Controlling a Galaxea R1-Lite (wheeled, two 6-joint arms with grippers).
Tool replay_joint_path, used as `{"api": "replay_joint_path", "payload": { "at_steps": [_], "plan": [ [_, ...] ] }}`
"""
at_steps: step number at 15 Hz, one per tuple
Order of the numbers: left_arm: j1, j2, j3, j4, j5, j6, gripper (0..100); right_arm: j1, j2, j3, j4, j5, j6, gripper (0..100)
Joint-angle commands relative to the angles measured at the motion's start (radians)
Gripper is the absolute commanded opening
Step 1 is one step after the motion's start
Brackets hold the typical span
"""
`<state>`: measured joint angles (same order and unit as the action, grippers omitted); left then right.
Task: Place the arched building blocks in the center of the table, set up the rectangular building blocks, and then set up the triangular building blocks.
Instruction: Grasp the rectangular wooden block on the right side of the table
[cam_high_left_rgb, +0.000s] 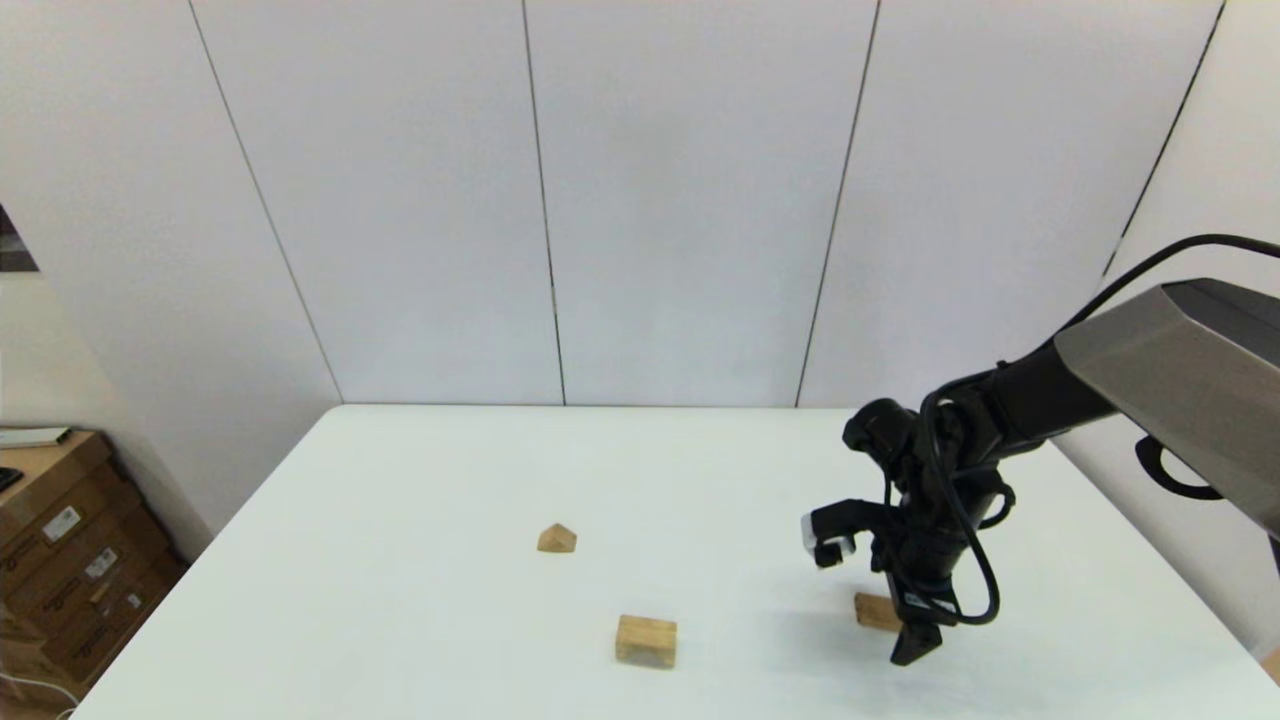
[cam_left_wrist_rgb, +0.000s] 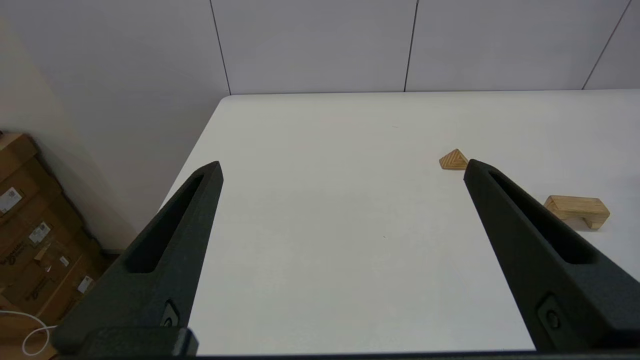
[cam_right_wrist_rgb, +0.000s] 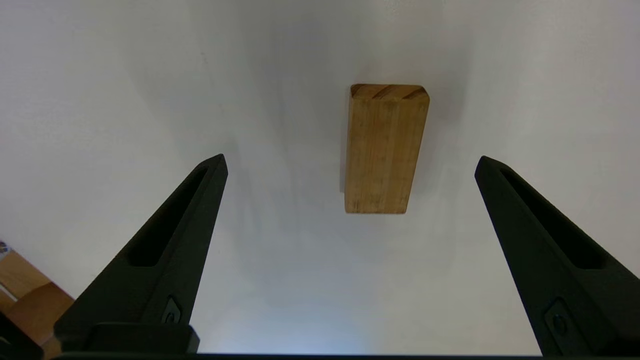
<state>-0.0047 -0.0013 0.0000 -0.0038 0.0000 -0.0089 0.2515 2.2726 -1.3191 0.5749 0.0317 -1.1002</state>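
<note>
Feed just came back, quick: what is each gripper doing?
Left gripper: open, empty, off to the table's left side.
Right gripper: open, empty, above the thin flat light-brown wooden slab.

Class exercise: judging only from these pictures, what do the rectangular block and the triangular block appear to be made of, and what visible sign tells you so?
Rectangular block: apparently light-brown wood, seemingly unpainted and matte, with lengthwise grain streaks and darker bands on its end face. Triangular block: likely layered wood, possibly plywood, since nested stripes follow its peaked face.
</note>
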Motion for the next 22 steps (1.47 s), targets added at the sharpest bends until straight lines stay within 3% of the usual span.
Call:
{"api": "replay_joint_path", "payload": {
  "at_steps": [1,4,7,19,22],
  "plan": [
    [0.0,0.001,0.0,-0.001,0.0,0.0,100,-0.006,0.033,-0.012,-0.01,0.001,-0.004,100],
    [0.0,0.001,0.0,-0.001,0.0,0.0,100,-0.014,0.056,-0.012,-0.102,0.001,0.0,100],
    [0.0,0.001,0.0,-0.001,0.0,0.0,100,-0.017,0.078,-0.015,-0.144,0.002,-0.001,100],
    [0.0,0.001,0.0,-0.001,0.0,0.0,100,-0.038,0.07,-0.012,-0.133,-0.007,-0.027,100],
    [0.0,0.001,0.0,-0.001,0.0,0.0,100,-0.04,0.054,-0.015,-0.081,-0.009,-0.035,100]
  ]
}}
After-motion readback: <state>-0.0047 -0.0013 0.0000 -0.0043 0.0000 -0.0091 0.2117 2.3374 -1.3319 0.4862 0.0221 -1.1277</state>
